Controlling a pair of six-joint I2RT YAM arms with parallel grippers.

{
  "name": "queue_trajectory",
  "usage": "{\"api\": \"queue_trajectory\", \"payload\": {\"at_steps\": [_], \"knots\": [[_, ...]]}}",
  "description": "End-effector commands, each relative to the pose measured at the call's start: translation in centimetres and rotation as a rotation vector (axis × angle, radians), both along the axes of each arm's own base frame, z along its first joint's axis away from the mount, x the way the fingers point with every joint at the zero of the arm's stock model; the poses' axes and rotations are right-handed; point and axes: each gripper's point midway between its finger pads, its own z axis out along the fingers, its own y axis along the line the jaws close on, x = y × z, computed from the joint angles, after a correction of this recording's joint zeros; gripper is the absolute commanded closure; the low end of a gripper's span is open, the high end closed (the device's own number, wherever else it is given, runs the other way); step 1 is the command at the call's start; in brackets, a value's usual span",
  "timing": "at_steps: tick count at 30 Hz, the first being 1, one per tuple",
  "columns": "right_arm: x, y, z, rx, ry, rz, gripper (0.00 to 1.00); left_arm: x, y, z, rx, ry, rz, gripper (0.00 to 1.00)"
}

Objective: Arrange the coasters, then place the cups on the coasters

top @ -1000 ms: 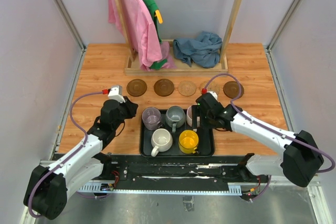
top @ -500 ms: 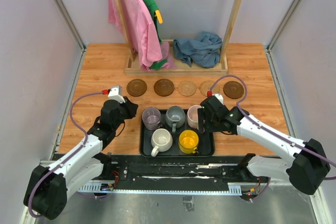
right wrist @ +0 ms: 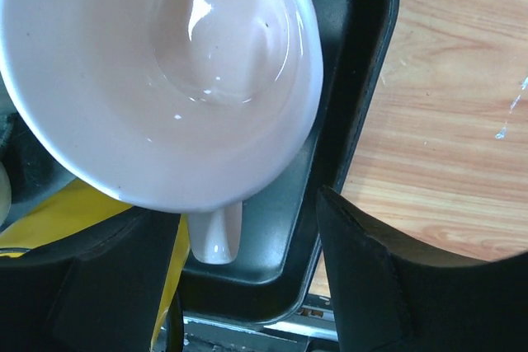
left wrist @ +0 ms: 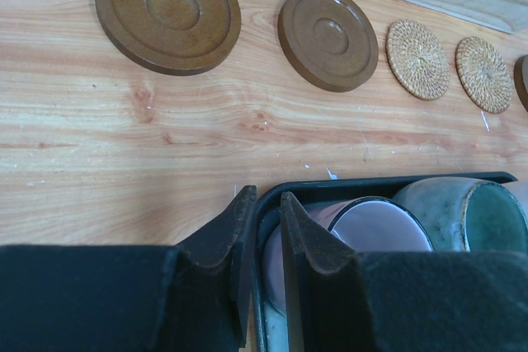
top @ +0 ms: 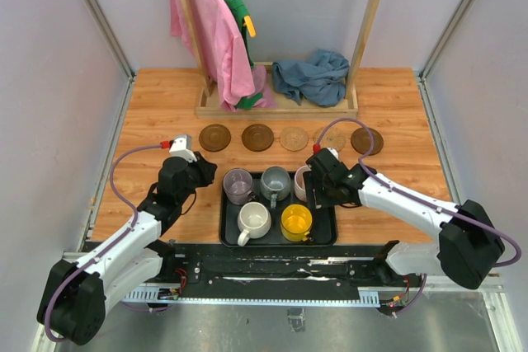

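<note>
Five coasters lie in a row beyond the tray: dark brown (top: 215, 137) (left wrist: 167, 10), dark brown (top: 257, 137) (left wrist: 327, 36), tan woven (top: 294, 138) (left wrist: 417, 59), tan woven (top: 332, 139) (left wrist: 483, 73) and dark brown (top: 366, 139). All cups stand in the black tray (top: 228, 237): purple (top: 238, 185) (left wrist: 371, 232), grey-blue (top: 275, 182) (left wrist: 470, 212), pale pink (top: 304, 182) (right wrist: 165, 63), cream-white (top: 253, 218), yellow (top: 296, 222). My left gripper (top: 206, 177) (left wrist: 262, 199) hovers empty by the tray's left rim (left wrist: 371, 181). My right gripper (top: 318, 191) (right wrist: 247, 286) is open, straddling the pink cup's handle (right wrist: 216, 237).
A wooden rack base (top: 276, 105) crosses the back of the table, with a pink garment (top: 213, 35) hanging and a blue cloth (top: 313, 76) piled on it. The right arm's cable (top: 351, 125) loops over the right-hand coasters. Grey walls close in both sides.
The right gripper has shifted slightly at the tray's right side, and its jaws have narrowed around the pink cup's handle. The left arm and the cups have not moved.
</note>
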Motion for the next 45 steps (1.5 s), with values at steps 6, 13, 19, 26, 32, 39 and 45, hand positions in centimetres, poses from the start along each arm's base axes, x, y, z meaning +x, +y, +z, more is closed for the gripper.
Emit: {"api": "queue_trajectory", "payload": {"at_steps": [6, 13, 19, 26, 32, 39, 45], "knots": [[0.8, 1.2, -0.1, 0.034, -0.049, 0.009, 0.40, 0.1, 0.0, 0.0, 0.007, -0.015, -0.003, 0.77], [0.6, 0.9, -0.6, 0.023, -0.046, 0.000, 0.46, 0.0, -0.1, -0.1, 0.005, -0.011, -0.004, 0.77], [0.4, 0.7, -1.0, 0.017, -0.041, -0.009, 0.55, 0.0, 0.0, -0.2, 0.003, -0.009, -0.003, 0.77], [0.4, 0.6, -1.4, 0.004, -0.040, -0.009, 0.65, 0.0, 0.0, -0.2, 0.002, -0.012, -0.001, 0.77], [0.4, 0.6, -1.9, -0.011, -0.030, -0.007, 0.79, -0.1, 0.1, -0.2, 0.004, -0.012, 0.002, 0.77], [0.2, 0.7, -1.9, -0.022, -0.025, 0.016, 0.99, -0.1, 0.2, -0.3, 0.003, -0.012, 0.007, 0.77], [0.9, 0.6, 0.0, -0.038, -0.106, 0.046, 0.99, 0.0, 0.1, 0.0, -0.002, -0.021, 0.008, 0.77]]}}
